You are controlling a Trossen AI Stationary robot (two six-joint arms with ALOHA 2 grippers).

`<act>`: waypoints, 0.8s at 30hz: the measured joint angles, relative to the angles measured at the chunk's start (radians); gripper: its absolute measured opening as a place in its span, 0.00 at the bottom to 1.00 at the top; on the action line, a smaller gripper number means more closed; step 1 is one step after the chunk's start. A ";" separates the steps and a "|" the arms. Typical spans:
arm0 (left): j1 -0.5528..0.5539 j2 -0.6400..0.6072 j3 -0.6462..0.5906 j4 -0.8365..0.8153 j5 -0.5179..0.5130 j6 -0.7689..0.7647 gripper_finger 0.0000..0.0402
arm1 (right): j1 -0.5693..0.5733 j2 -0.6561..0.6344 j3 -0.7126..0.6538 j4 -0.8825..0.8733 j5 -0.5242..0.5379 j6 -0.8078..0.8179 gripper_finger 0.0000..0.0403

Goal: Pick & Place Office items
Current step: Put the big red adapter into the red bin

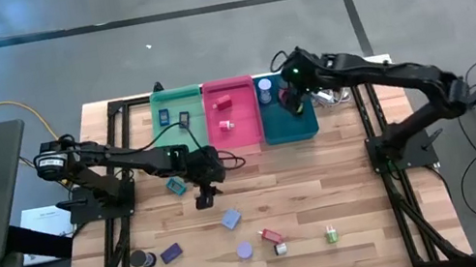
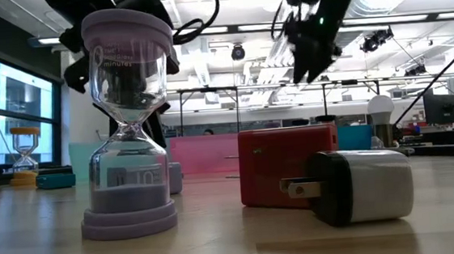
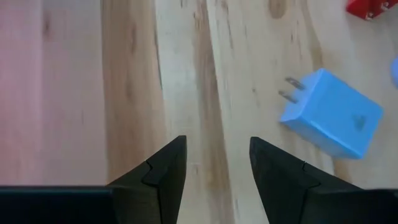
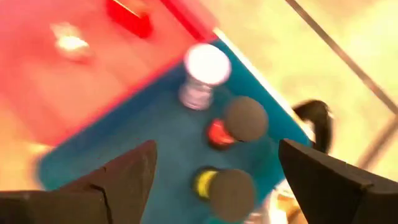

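Observation:
Loose office items lie on the near half of the wooden table: a blue plug charger, a lavender hourglass, a red block, a white and dark charger, a green piece, a purple block and a dark roll. My left gripper hangs open above bare wood, just far-left of the blue charger. My right gripper is open wide over the teal bin, with nothing between its fingers.
A green bin, a pink bin and the teal bin stand side by side at the table's far edge, each with small items inside. The teal bin holds a white-topped piece and two dark round pieces. A small teal item lies beside my left arm.

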 joint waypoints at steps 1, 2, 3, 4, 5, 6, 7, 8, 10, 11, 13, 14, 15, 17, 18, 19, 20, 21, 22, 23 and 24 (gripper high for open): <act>-0.001 -0.001 0.000 0.000 0.001 -0.012 0.42 | 0.016 -0.020 0.000 0.000 -0.020 0.009 0.81; -0.004 -0.006 0.000 -0.003 0.001 -0.029 0.42 | 0.032 -0.041 0.000 -0.002 -0.046 0.009 0.81; -0.009 -0.012 0.000 -0.008 0.001 -0.049 0.42 | 0.050 -0.062 0.000 -0.001 -0.071 0.008 0.81; -0.013 -0.017 0.000 -0.005 0.001 -0.073 0.42 | 0.073 -0.080 0.000 0.003 -0.086 0.009 0.81; -0.019 -0.026 0.001 -0.008 0.001 -0.096 0.42 | 0.101 -0.100 0.000 0.011 -0.097 0.017 0.81; -0.027 -0.036 0.001 -0.021 0.001 -0.118 0.42 | 0.128 -0.119 0.000 0.018 -0.104 0.026 0.81; -0.036 -0.048 0.001 -0.030 -0.001 -0.138 0.42 | 0.157 -0.135 0.000 0.025 -0.105 0.036 0.81; -0.051 -0.061 0.001 -0.039 -0.007 -0.158 0.42 | 0.191 -0.151 0.000 0.033 -0.103 0.043 0.81; -0.093 -0.095 0.001 -0.063 -0.040 -0.205 0.42 | 0.259 -0.174 0.000 0.046 -0.085 0.067 0.81; -0.119 -0.109 0.001 -0.074 -0.061 -0.226 0.42 | 0.294 -0.183 0.000 0.052 -0.061 0.081 0.81; -0.176 -0.144 0.001 -0.082 -0.116 -0.255 0.42 | 0.369 -0.190 0.000 0.053 -0.002 0.111 0.81; -0.206 -0.161 0.001 -0.089 -0.139 -0.267 0.42 | 0.408 -0.190 0.000 0.057 0.033 0.127 0.81; -0.236 -0.176 0.001 -0.089 -0.162 -0.283 0.42 | 0.447 -0.190 -0.011 0.087 0.077 0.144 0.81; -0.295 -0.203 0.001 -0.095 -0.206 -0.309 0.42 | 0.524 -0.190 -0.059 0.189 0.164 0.159 0.81; -0.322 -0.214 0.001 -0.101 -0.227 -0.324 0.42 | 0.557 -0.190 -0.088 0.249 0.206 0.160 0.81; -0.349 -0.222 0.001 -0.100 -0.247 -0.345 0.42 | 0.587 -0.190 -0.117 0.311 0.243 0.158 0.81; -0.372 -0.232 0.001 -0.100 -0.264 -0.363 0.42 | 0.613 -0.189 -0.146 0.369 0.272 0.151 0.81; -0.391 -0.237 0.001 -0.106 -0.275 -0.377 0.42 | 0.633 -0.189 -0.176 0.421 0.296 0.138 0.81; -0.409 -0.240 0.001 -0.106 -0.282 -0.395 0.42 | 0.650 -0.190 -0.204 0.473 0.310 0.127 0.81; -0.426 -0.242 0.001 -0.108 -0.287 -0.411 0.42 | 0.663 -0.190 -0.230 0.523 0.312 0.119 0.81; -0.442 -0.243 0.001 -0.110 -0.287 -0.422 0.42 | 0.674 -0.190 -0.255 0.564 0.306 0.117 0.81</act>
